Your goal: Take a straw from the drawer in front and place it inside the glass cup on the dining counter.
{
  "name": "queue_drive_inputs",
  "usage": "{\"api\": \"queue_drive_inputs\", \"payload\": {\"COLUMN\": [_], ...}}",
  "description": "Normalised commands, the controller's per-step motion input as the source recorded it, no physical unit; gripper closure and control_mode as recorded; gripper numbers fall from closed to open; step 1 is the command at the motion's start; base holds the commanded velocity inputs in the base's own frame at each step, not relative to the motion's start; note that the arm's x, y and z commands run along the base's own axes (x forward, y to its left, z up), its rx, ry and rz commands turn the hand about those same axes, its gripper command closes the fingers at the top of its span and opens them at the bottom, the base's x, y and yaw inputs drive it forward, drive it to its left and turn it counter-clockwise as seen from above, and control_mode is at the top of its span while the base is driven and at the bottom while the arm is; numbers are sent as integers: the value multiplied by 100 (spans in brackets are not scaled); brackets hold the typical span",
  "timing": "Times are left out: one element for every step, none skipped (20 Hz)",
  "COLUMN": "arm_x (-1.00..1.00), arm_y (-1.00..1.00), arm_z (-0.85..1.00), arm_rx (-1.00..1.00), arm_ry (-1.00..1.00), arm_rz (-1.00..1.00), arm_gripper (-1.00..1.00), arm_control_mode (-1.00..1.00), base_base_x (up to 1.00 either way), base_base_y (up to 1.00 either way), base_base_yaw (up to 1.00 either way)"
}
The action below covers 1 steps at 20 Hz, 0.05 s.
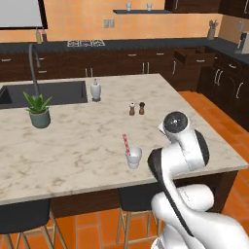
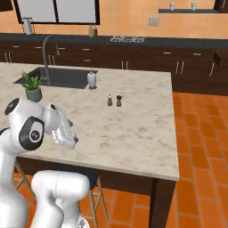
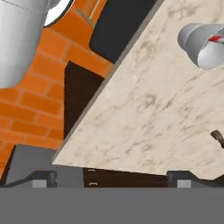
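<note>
The straw (image 1: 126,144) already stands inside the glass cup (image 1: 134,157), near the front edge of the dining counter (image 1: 87,141). The gripper (image 3: 112,178), fingers spread and empty, hangs raised above the counter, well clear of the cup. Beyond the cup: shakers (image 1: 136,108), a potted plant (image 1: 39,110), the sink (image 1: 48,93), orange floor tiles.

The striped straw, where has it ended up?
The straw stands tilted inside the glass cup near the front edge of the dining counter, nearer than the two small shakers, just left of the robot's arm in the left base view.
</note>
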Motion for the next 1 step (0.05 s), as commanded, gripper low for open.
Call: {"api": "queue_drive_inputs", "payload": {"arm_x": [-76], "arm_y": [-21], "arm_z": [-41], "arm_rx": [0], "arm_ry": [-91], "arm_rz": [0], "arm_gripper": [-100], "arm_control_mode": [-100], "base_base_x": [0], "base_base_y": [0], "base_base_yaw": [0]}}
